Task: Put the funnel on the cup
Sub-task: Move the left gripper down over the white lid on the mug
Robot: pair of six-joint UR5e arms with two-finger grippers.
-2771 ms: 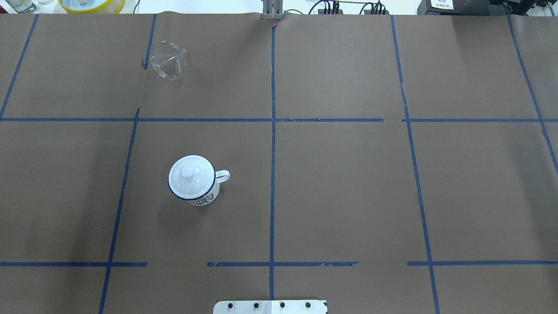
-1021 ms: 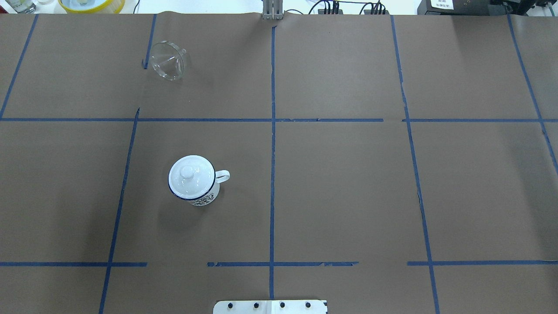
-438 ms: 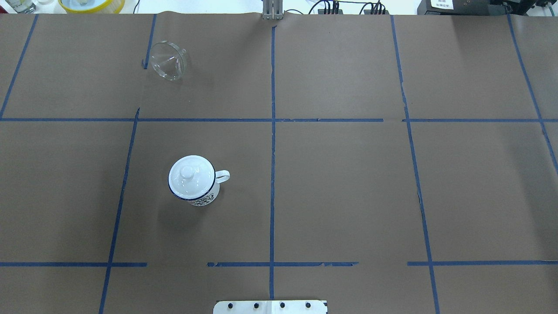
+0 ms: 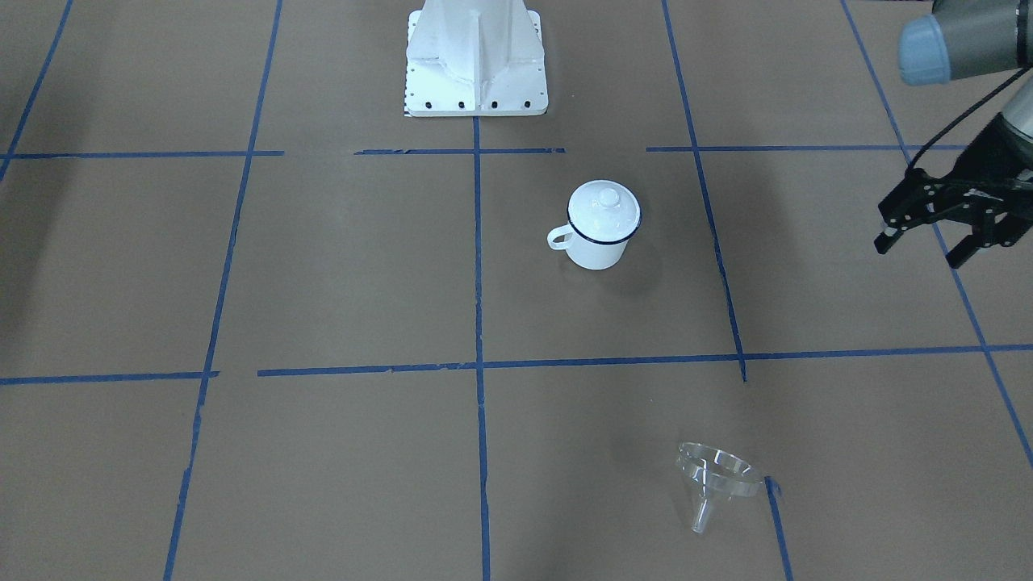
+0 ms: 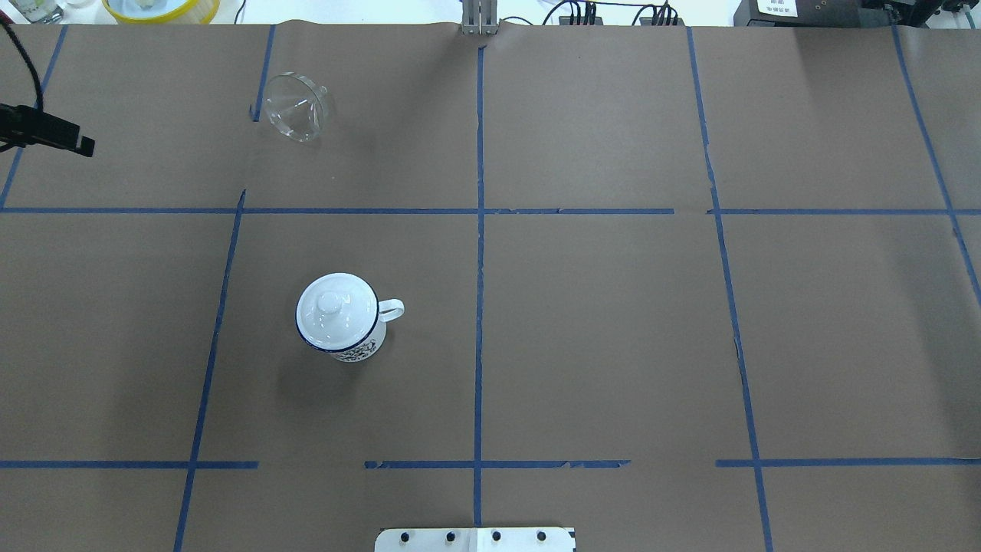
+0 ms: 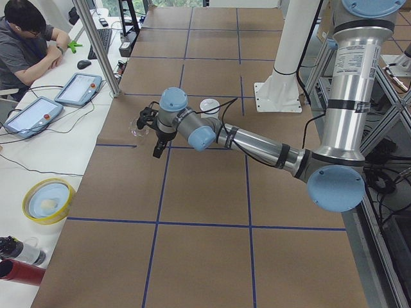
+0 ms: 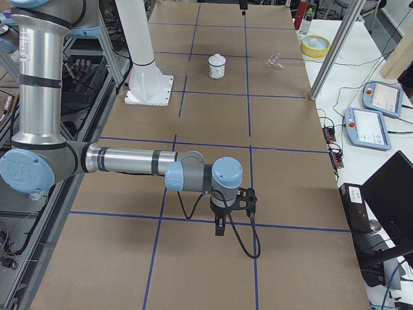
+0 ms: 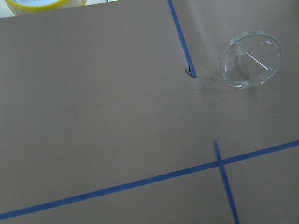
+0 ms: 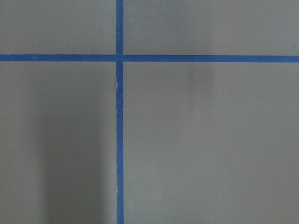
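The small clear transparent funnel (image 5: 297,107) lies tipped on its side in the far-left part of the brown-papered counter (image 5: 613,322), close to that counter's far edge; its wide round rim (image 8: 251,59) faces up and outward, and its short spout (image 4: 700,516) slants down to the paper. The funnel sits just beside the loose end of a blue tape line (image 8: 182,39). The small white enamel cup (image 4: 597,250) with a dark blue rim stands upright nearer the robot, in the middle row of the tape grid on the robot's left half; its loop handle (image 5: 391,310) points toward the centre line, and a white domed lid with a knob (image 5: 336,310) sits on it. Funnel and cup are well apart; a stretch of brown paper crossed by one blue tape line separates them.

The left end effector (image 4: 924,246) hangs above the counter near its left edge, released, its black fingers (image 4: 888,234) spread with nothing between them; it is well apart from both funnel and cup, with open paper on the way to the funnel. The right end effector (image 7: 219,226) hovers low over the counter's right end, far from both things; it is released. The white robot base plate (image 5: 475,539) marks the near edge; a yellow-rimmed bowl (image 5: 161,8) rests beyond the far edge.
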